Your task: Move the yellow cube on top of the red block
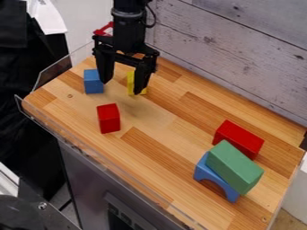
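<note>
Gaping wide at eleven o'clock, the gripper [122, 87] is risking tipping the yellow cube [130, 84] there, one finger [141, 80] overlapping it in view, the other crowding the blue block [93, 83]

The yellow cube [130, 83] is showing a bright, plain yellow. The small upright red block [108, 119] and the larger red block [240, 139] are both wearing solid red. The small blue block [94, 82] and the blue arch block [218, 178] are showing plain blue, while the green rectangular block [234, 166] is displaying muted green. The wooden table [153, 150] is mixing honey-tan and browner strips; the plank wall [234, 54] is showing pale grey with dark knots. The claw [122, 87] is showing black.
</note>
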{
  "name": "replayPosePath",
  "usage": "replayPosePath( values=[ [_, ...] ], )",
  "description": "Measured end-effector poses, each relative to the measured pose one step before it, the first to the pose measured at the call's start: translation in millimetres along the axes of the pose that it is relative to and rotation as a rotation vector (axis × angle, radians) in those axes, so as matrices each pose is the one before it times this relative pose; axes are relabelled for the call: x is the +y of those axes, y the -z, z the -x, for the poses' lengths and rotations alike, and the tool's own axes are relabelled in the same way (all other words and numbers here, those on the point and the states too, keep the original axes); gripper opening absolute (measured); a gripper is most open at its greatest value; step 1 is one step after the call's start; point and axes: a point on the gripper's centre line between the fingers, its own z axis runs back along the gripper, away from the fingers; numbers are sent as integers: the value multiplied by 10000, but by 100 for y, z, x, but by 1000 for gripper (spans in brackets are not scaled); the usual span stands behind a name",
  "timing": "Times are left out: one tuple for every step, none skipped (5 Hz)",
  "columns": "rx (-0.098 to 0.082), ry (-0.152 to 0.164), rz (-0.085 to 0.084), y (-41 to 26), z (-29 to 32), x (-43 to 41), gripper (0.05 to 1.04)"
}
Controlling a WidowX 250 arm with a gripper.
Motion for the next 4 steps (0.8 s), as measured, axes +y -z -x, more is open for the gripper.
replayPosePath(
  values=[
    [365,-31,53,1013,304,-60,999],
    [-271,-390,737,237,-775,-987,999],
    [-678,-957,980,318,-573,-474,999],
    [-464,-1080,526,-636,-609,604,999]
  ],
)
